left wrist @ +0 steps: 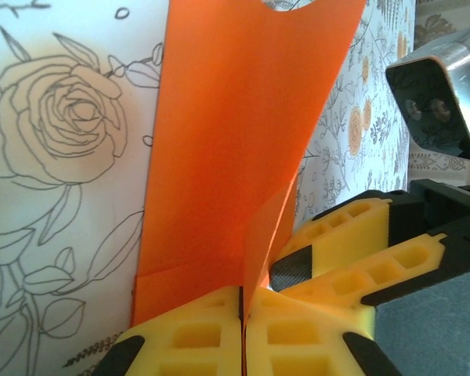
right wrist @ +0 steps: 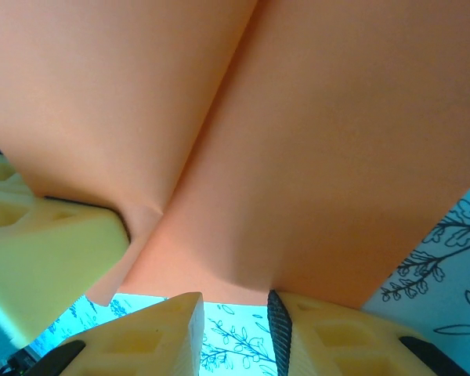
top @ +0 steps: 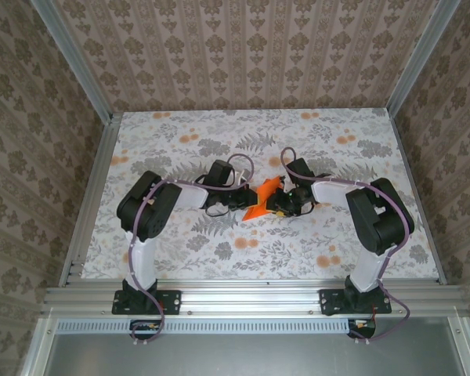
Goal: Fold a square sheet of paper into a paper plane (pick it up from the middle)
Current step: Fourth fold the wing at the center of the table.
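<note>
The bright orange square sheet of paper (top: pixel 263 196) is held above the middle of the table, bent into a V along a centre crease (left wrist: pixel 227 141). My left gripper (top: pixel 240 202) is shut on its lower edge at the crease (left wrist: pixel 243 299), yellow pads pressed together with the paper between them. My right gripper (top: pixel 282 202) faces it from the right and is open (right wrist: pixel 235 304). The paper's edge (right wrist: pixel 298 141) rests on the tip of one of its fingers, and the tablecloth shows through the gap. In the left wrist view, the right gripper's fingers (left wrist: pixel 346 235) sit just beside the paper.
The table is covered with a floral cloth (top: pixel 219 251) printed with grey leaves and pale orange flowers. Aluminium rails (top: pixel 251 291) frame it, and patterned walls stand on three sides. The two arms meet at the centre, with open cloth all round them.
</note>
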Available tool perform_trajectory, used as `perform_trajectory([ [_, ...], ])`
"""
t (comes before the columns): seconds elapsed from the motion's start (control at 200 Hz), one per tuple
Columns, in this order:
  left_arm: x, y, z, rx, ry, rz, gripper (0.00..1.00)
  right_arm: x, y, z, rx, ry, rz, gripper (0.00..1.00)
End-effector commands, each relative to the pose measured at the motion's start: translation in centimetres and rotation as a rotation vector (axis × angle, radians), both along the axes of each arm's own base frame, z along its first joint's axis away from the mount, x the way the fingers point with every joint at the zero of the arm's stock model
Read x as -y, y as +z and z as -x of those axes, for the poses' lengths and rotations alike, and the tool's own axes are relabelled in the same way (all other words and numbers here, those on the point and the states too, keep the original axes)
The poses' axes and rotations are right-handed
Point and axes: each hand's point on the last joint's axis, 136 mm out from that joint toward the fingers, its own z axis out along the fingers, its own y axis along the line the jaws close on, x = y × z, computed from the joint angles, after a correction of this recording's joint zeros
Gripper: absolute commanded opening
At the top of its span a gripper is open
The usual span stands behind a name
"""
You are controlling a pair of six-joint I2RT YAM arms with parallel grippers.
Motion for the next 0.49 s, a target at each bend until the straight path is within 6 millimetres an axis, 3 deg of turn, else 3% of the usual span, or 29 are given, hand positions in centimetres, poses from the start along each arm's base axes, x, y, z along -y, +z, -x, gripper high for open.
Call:
perform_trajectory([
  [0.0,0.4,0.8,-0.4,-0.017,-0.026,0.045,0.06,1.6,-2.1,1.4,-0.078,0.001,0.087,0.32],
  [0.26,0.3,0.6,-0.4,-0.047,-0.048,0.056,0.05,2.1,-1.3,1.2,-0.061,0.002,0.082,0.32],
  [0.49,0.3,0.0,-0.3,-0.08,-0.061,0.054,0.04,0.7,2.4,-1.0,0.063,0.006,-0.012,0.34],
])
